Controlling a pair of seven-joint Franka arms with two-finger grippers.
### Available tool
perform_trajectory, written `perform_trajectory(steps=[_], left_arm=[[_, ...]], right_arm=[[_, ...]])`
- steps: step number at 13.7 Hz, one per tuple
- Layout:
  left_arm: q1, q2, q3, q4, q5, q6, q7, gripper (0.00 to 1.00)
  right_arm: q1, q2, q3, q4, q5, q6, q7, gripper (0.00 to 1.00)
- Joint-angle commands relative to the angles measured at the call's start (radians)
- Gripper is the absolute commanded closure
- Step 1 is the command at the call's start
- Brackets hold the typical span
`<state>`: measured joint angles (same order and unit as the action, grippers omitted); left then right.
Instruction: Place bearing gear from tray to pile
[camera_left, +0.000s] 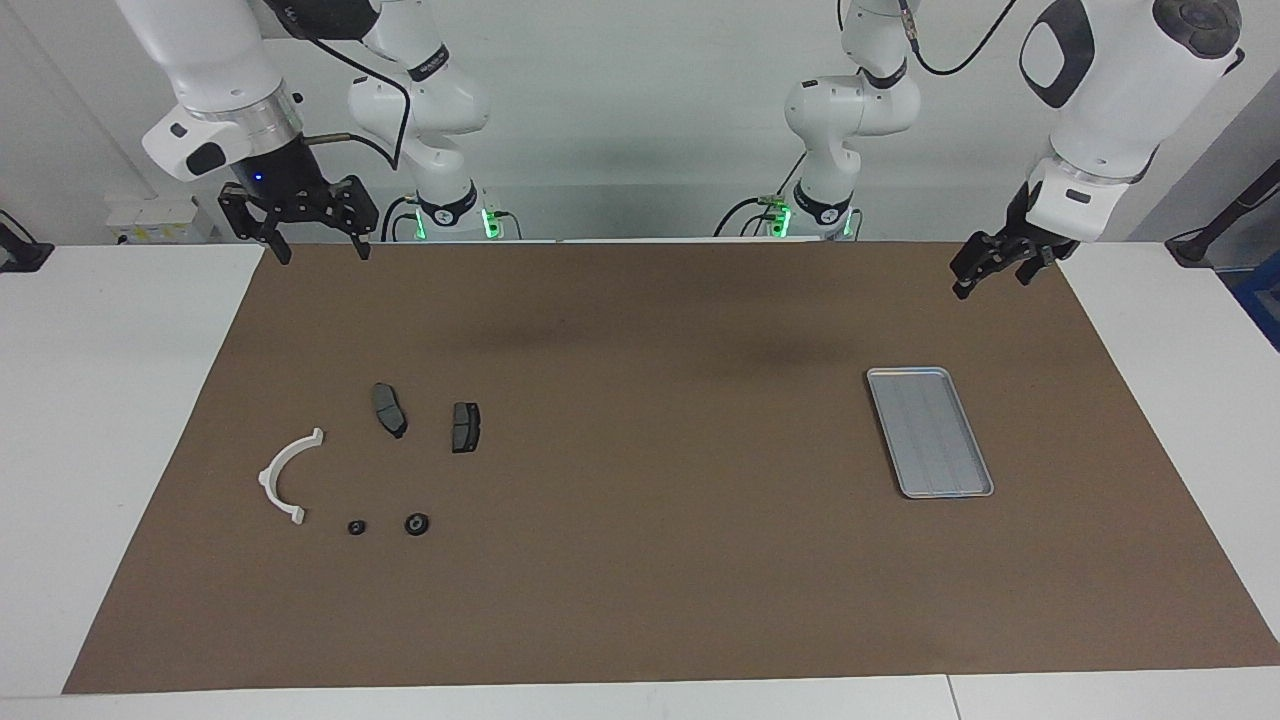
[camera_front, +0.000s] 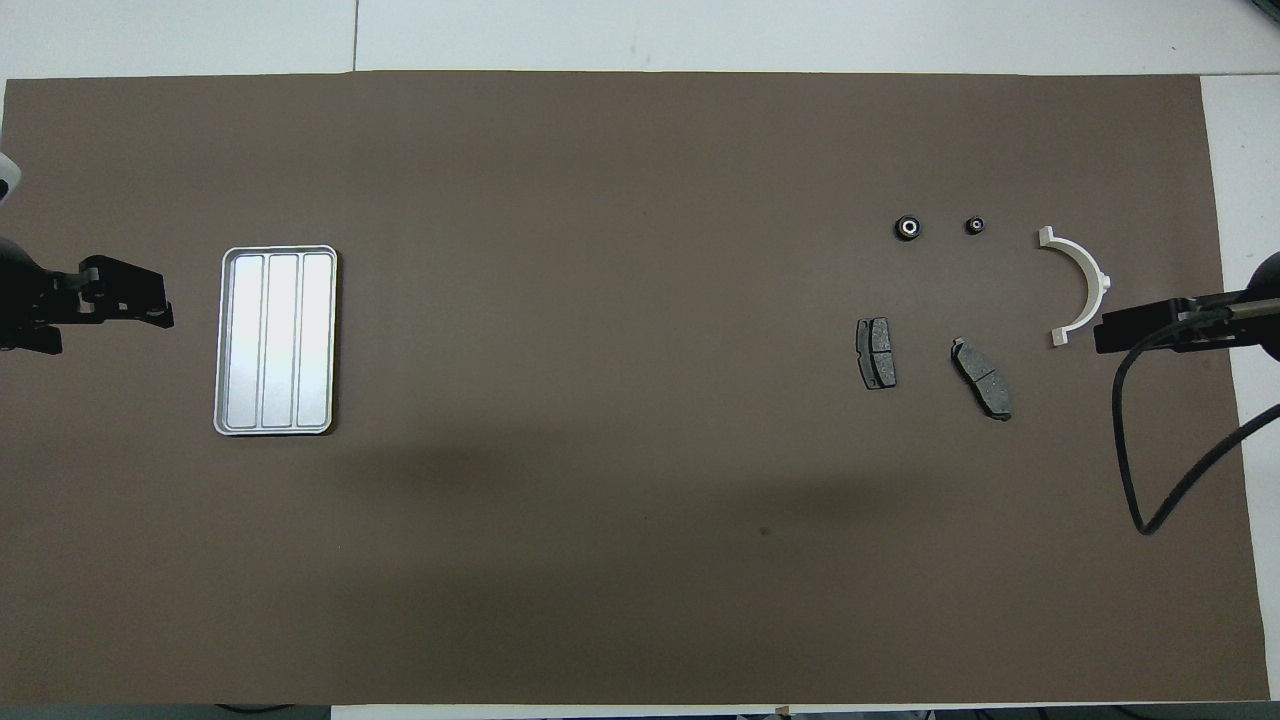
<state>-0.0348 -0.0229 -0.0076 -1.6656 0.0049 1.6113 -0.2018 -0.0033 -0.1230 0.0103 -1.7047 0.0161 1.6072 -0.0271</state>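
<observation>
The silver-grey tray (camera_left: 930, 432) (camera_front: 276, 340) lies on the brown mat toward the left arm's end, with nothing in it. The pile lies toward the right arm's end: a white arc (camera_left: 285, 477) (camera_front: 1080, 285) and two dark brake-pad pieces (camera_left: 389, 409) (camera_left: 465, 427). Two small black round gear-like parts (camera_left: 416, 523) (camera_left: 356, 527) lie on the mat beside the arc, farther from the robots than the pads. My right gripper (camera_left: 322, 250) (camera_front: 1140, 330) hangs open and empty over the mat's edge. My left gripper (camera_left: 992, 283) (camera_front: 130, 300) hangs open and empty beside the tray.
The brown mat (camera_left: 640, 560) covers most of the white table. A black cable (camera_front: 1150, 480) loops down from the right arm over the mat's end.
</observation>
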Motion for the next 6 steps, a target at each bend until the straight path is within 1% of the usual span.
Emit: perform_trajectory(steps=[1, 6], left_arm=[[-0.005, -0.012, 0.005, -0.011, -0.008, -0.007, 0.007, 0.00], [-0.005, -0.012, 0.005, -0.011, -0.008, -0.007, 0.007, 0.00]], right_arm=[[-0.007, -0.004, 0.008, -0.001, 0.005, 0.000, 0.012, 0.00], [-0.007, -0.004, 0.008, -0.001, -0.001, 0.000, 0.010, 0.00]])
